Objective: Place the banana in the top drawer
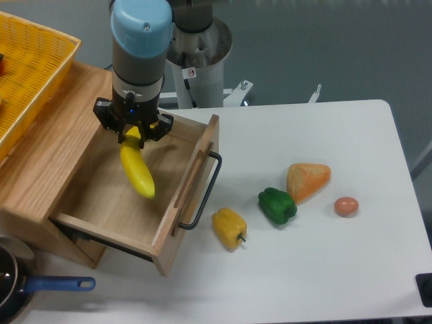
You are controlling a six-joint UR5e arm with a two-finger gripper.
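Now we see the gripper (132, 133) clamped on the upper end of the banana (137, 173), which hangs tilted over the open top drawer (88, 196), inside its walls; we cannot tell whether its tip touches the wood floor. Just beyond the drawer's black handle (204, 190) lies a yellow pepper (229, 227), then a green pepper (277, 206), an orange wedge (308, 180) and a small egg (346, 206).
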